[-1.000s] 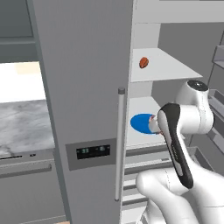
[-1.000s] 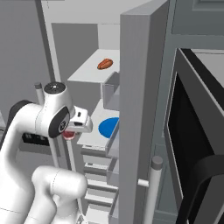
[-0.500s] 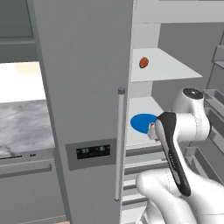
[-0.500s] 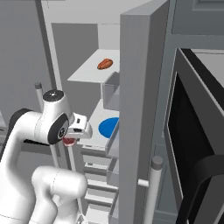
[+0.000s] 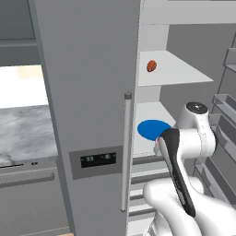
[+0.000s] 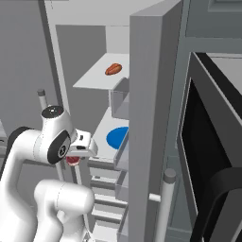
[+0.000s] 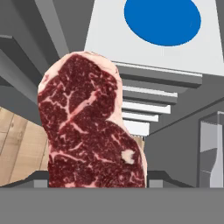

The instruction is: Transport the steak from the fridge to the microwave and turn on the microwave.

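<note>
The steak (image 7: 89, 127) is clamped in the jaws of the gripper (image 6: 75, 156), in front of the open fridge (image 5: 92, 92) and outside its shelves. A blue plate (image 5: 153, 129) lies on the middle shelf (image 6: 106, 127), beyond the steak. A small oblong orange-brown item (image 5: 151, 66) sits on the shelf above. The microwave (image 6: 212, 156) stands to the right, its door open.
</note>
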Controlling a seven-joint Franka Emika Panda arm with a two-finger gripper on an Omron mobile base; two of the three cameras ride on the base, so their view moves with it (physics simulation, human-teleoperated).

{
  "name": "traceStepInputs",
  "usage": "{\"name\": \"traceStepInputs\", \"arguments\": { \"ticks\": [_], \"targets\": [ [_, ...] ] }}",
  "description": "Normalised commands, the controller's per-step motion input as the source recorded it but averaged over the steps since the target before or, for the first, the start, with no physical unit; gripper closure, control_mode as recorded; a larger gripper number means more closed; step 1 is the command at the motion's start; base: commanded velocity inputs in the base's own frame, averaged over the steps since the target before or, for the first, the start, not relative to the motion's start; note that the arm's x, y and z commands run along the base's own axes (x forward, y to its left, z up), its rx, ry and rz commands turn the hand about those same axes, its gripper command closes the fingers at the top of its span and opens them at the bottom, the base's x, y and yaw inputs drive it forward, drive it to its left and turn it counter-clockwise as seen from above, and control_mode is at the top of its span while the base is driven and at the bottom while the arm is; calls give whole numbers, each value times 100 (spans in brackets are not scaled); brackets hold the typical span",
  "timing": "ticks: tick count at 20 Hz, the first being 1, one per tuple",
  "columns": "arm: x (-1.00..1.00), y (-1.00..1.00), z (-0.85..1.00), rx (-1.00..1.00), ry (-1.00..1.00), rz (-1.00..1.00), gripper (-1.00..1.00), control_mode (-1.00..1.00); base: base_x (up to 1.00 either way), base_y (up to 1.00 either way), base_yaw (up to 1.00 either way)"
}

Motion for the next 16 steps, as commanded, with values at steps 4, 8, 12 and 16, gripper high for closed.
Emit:
{"name": "traceStepInputs", "arguments": {
  "ticks": [4,8,12,16],
  "targets": [
    [0,12,-9,-4,0,0,100,100,0,13,0],
    [0,0,0,0,0,0,100,100,-15,22,0],
    [0,0,0,0,0,0,100,100,-39,16,0],
    [0,0,0,0,0,0,100,100,-53,9,-1]
  ]
}}
